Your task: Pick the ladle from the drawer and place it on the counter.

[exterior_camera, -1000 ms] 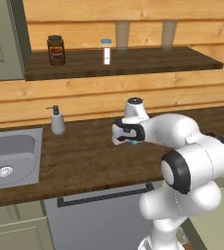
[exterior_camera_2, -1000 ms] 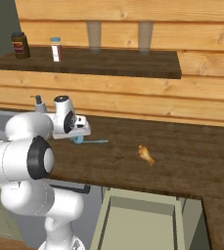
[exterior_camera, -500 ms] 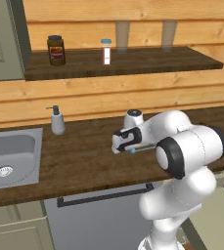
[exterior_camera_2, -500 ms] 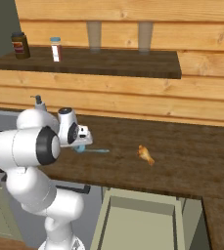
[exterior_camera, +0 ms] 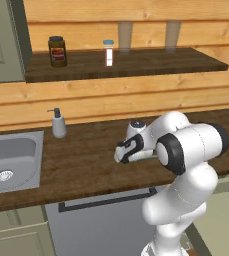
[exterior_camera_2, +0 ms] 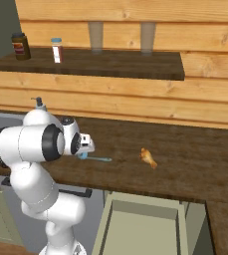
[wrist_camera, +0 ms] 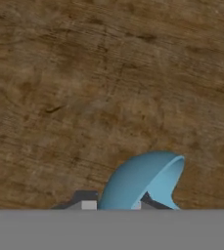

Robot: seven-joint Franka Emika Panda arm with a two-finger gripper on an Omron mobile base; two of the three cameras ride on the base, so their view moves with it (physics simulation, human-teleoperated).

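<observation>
The light-blue ladle (exterior_camera_2: 100,159) lies low on the dark wood counter (exterior_camera_2: 195,159), its thin handle pointing right toward the orange food piece. My gripper (exterior_camera_2: 85,151) is down at the ladle's bowl end, around the middle of the counter's depth. In the hand view the round blue bowl (wrist_camera: 144,179) sits between my two dark fingertips (wrist_camera: 86,203), which press against it just above the wood. From the left base view, my gripper (exterior_camera: 123,155) hovers at the counter (exterior_camera: 76,165) surface. The pale drawer (exterior_camera_2: 103,226) stands pulled out below the counter, to my right.
A small orange-brown food piece (exterior_camera_2: 147,157) rests on the counter right of the ladle. A soap dispenser (exterior_camera: 59,124) stands by the steel sink (exterior_camera: 31,137) at the left. The grey dishwasher panel (exterior_camera: 101,220) is below. Jars (exterior_camera: 57,51) sit on the upper shelf.
My hand has come down and forward with the ladle, from above the counter to its surface around the middle of its depth. The ladle's handle now lies along the wood.
</observation>
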